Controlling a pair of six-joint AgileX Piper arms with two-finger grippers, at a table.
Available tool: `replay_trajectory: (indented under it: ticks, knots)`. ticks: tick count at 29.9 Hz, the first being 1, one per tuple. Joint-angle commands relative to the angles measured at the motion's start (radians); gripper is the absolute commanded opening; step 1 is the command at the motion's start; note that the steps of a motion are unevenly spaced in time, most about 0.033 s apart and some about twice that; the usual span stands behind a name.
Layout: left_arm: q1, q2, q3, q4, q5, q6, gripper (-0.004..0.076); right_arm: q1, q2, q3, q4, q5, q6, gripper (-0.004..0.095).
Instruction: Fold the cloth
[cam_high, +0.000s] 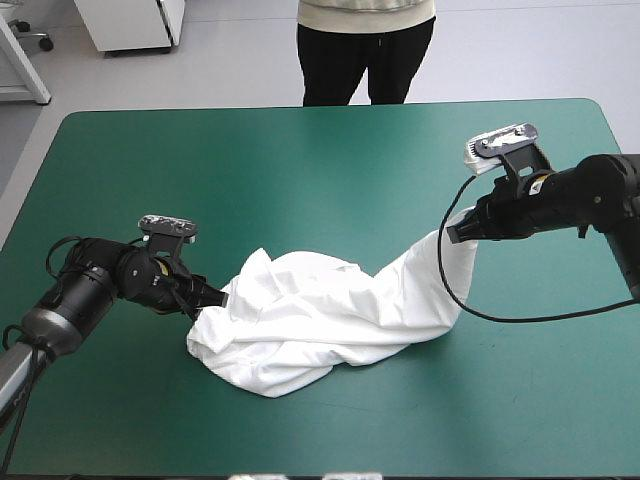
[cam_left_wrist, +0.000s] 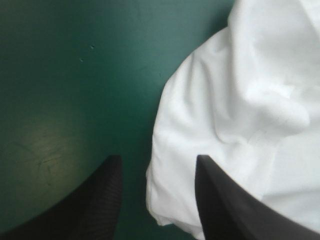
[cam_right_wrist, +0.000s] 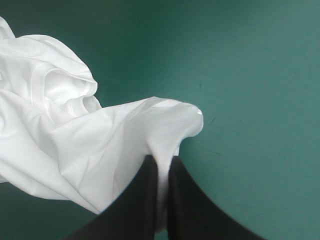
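On teal-green bench (cam_high: 330, 160), white crumpled T-shirt (cam_high: 320, 320), no folds; right end effector (cam_right_wrist: 162, 159) grips its edge, left end effector (cam_left_wrist: 158, 159) open.

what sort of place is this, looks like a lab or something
Most likely a robotics lab or test bench, judging by the table with a teal-green cover and the two robot arms at it. The right gripper is shut on a white T-shirt, and the left gripper is open at its edge.

Far table (cam_high: 300, 160) half bare; T-shirt (cam_high: 320, 310) blocks centre.
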Motion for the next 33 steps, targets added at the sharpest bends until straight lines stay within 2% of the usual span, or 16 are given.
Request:
replay_trajectory:
  ticks: [1, 5, 18, 28, 30, 33]
  knots:
    - [0.002, 0.015, -0.011, -0.019, -0.040, 0.009, 0.0339, -0.002, -0.027, -0.026, 0.012, -0.037, -0.009, 0.0000]
    - [0.002, 0.053, -0.011, -0.034, -0.071, 0.022, 0.0339, -0.002, -0.027, -0.026, 0.012, -0.033, -0.009, 0.0000]
    - [0.000, 0.191, -0.011, -0.047, -0.079, 0.049, 0.0339, -0.002, -0.027, -0.026, 0.016, -0.033, -0.005, 0.0000]
    - [0.000, 0.268, 0.064, -0.105, -0.086, 0.106, 0.0337, -0.002, -0.027, -0.026, 0.011, -0.033, -0.005, 0.0000]
    - [0.000, 0.268, 0.067, -0.124, -0.086, 0.126, 0.0308, -0.002, -0.027, -0.026, 0.011, -0.033, -0.005, 0.0000]
    - [0.000, 0.268, 0.067, -0.125, -0.086, 0.128, 0.0190, -0.002, -0.027, -0.026, 0.011, -0.033, -0.005, 0.0000]
